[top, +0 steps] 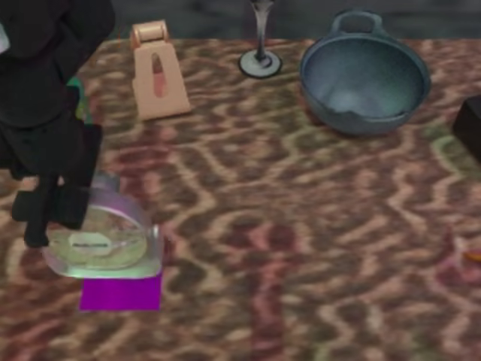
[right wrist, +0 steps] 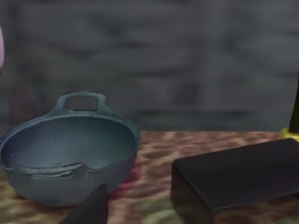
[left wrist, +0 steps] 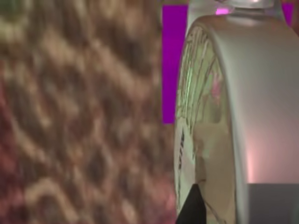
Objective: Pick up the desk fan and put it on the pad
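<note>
Nearest you in the top view, at the table's (top: 316,248) left front, lay the magenta pad (top: 120,294), flat on the mottled brown surface. The desk fan (top: 101,239), a silvery translucent disc with a pale face and small label, sat just behind the pad, and its front edge overlapped the pad's rear edge. Whether the fan rested on the pad or was lifted above it could not be told.

Your left gripper (top: 46,214) was at the fan's left rim, with the dark arm rising behind it toward the table's left rear. The left wrist view showed the fan's curved rim very close, the pad beyond it, and one dark fingertip (left wrist: 192,207) against the fan's face, so the fingers seemed pinched on the fan, though the second finger was hidden.

Farther back on the left stood a peach wedge-shaped grater (top: 158,72). Behind the middle stood the foot and stem of a clear glass (top: 261,59). At the right rear sat a blue-grey pot (top: 364,73) with loop handles.

Your right gripper (top: 470,129) was parked at the table's right edge. In its wrist view one dark fingertip (right wrist: 91,210) showed, with the pot and a black block (right wrist: 238,175) ahead. Whether its fingers were spread or pressed together could not be told.
</note>
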